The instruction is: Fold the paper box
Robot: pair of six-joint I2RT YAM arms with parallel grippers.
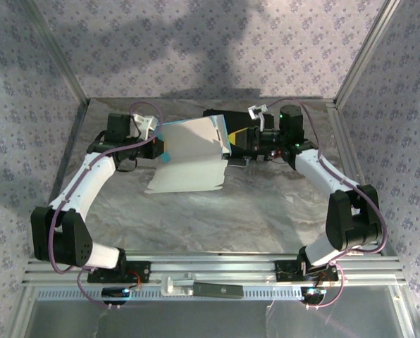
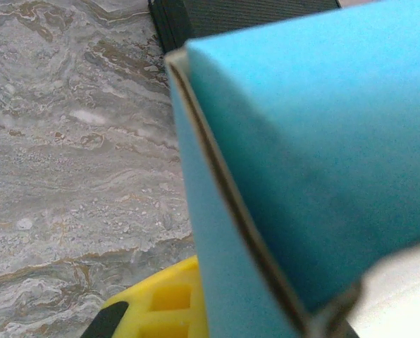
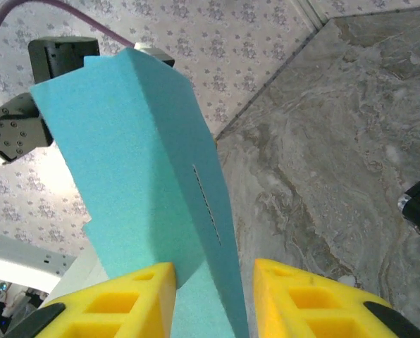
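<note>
Thin cardboard paper box point(image 1: 189, 158), a partly folded die-cut sheet, cyan 1 side and white the other, is lifted off the grey marbled table point(image 1: 217, 211) mid-workspace, white face up, strung between the 2 arms. The left gripper point(image 1: 156, 141) is clenched on its left edge; cyan panel and crease sit right against the left wrist camera, yellow finger point(image 2: 161, 303) below. The right gripper point(image 3: 215, 296) straddles the opposite end, jaws apart, 1 pad touching the sheet, the other looks just clear, so not pinching. A black hard case point(image 2: 245, 17) lies just behind. Step looks like creasing a side panel. To do it well: keep the left pinch firm as anchor, close the right on the perforated line, and rotate along it without tugging, since thin card tears or buckles.
</note>
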